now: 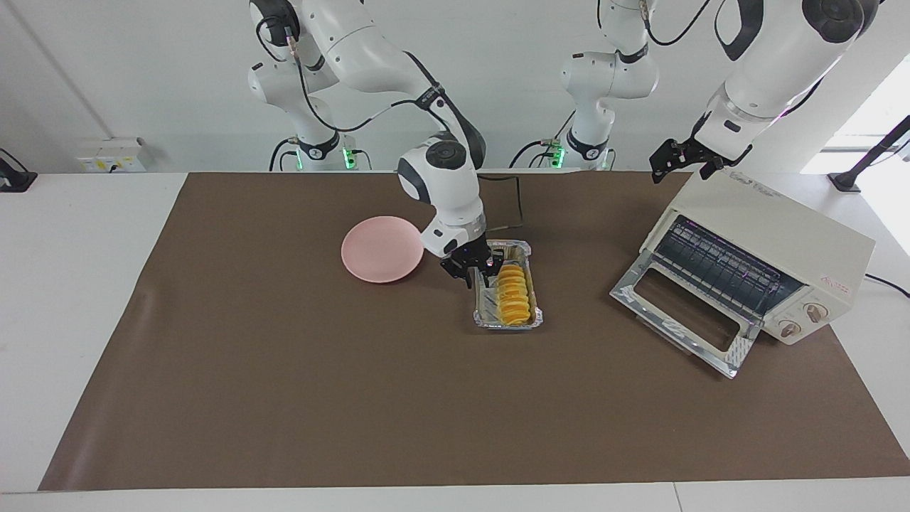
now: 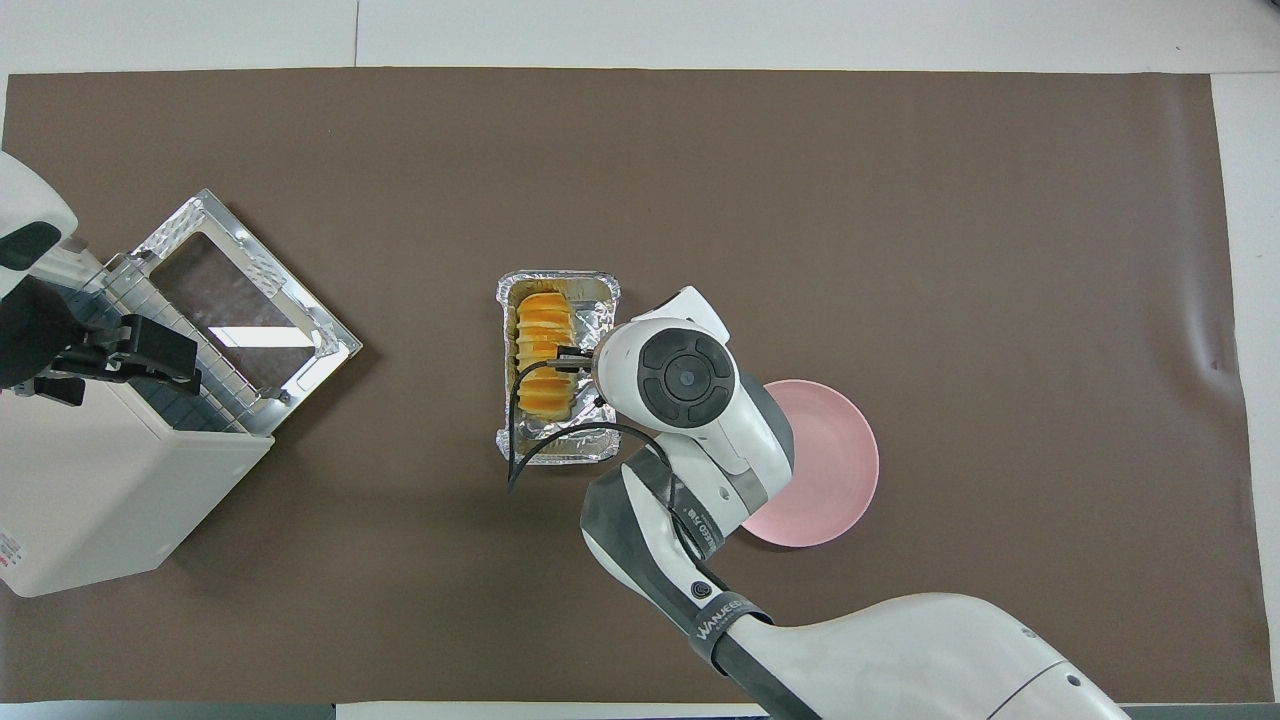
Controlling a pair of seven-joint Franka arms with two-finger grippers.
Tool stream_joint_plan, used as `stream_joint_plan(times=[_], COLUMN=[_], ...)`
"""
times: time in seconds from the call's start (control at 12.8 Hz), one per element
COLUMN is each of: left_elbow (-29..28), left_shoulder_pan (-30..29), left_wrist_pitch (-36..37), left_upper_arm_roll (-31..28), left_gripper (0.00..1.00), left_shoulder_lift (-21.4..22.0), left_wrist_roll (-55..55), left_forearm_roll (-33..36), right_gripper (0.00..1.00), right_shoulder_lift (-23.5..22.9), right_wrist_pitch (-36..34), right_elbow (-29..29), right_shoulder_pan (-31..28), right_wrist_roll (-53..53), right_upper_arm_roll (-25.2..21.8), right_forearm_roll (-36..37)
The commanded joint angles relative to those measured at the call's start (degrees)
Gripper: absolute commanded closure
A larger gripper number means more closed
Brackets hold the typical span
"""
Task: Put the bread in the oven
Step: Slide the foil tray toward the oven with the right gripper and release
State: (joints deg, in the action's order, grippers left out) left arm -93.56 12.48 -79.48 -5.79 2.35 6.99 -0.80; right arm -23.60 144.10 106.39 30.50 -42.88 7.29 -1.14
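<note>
The bread (image 1: 513, 293), a golden-yellow ridged loaf, lies in a crinkled foil tray (image 1: 508, 325) mid-table; it also shows in the overhead view (image 2: 545, 345). My right gripper (image 1: 480, 276) is down at the tray's edge toward the right arm's end, close beside the bread, open, with one finger seemingly outside the tray wall and one inside. The cream-white oven (image 1: 775, 235) stands toward the left arm's end with its glass door (image 1: 682, 313) dropped open and the wire rack showing. My left gripper (image 1: 681, 167) waits open over the oven's top.
A round pink plate (image 1: 382, 249) lies beside the tray, toward the right arm's end, partly under the right arm in the overhead view (image 2: 830, 470). A brown mat (image 1: 284, 398) covers the table.
</note>
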Motion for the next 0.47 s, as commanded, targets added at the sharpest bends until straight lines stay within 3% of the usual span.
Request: stream_joint_plan(times=[0.0,0.23,0.39], left_elbow=[-0.66,-0.74,-0.74], left_shoulder_pan=[-0.17,-0.17,0.26], left_wrist_pitch=[-0.76,-0.76,-0.68], left_upper_arm_roll=[-0.1,-0.1,0.08], left_gripper=[0.0,0.0,0.0], left_shoulder_lift=[0.9,0.9,0.99], left_wrist_roll=[-0.14,-0.14,-0.14], left_forearm_roll=[-0.26,-0.26,-0.26], right_gripper=[0.0,0.0,0.0], right_shoulder_lift=[1.62,5.12,7.76], right_wrist_pitch=[-3.8,-13.56,-15.95], right_elbow=[-0.29,-5.3,-5.84], right_shoulder_pan=[-1.83,-8.67,-15.34], right_wrist_roll=[0.7,2.97,13.89], right_upper_arm_roll=[-0.17,-0.26,-0.52], right_forearm_roll=[-0.71,-0.62,-0.53])
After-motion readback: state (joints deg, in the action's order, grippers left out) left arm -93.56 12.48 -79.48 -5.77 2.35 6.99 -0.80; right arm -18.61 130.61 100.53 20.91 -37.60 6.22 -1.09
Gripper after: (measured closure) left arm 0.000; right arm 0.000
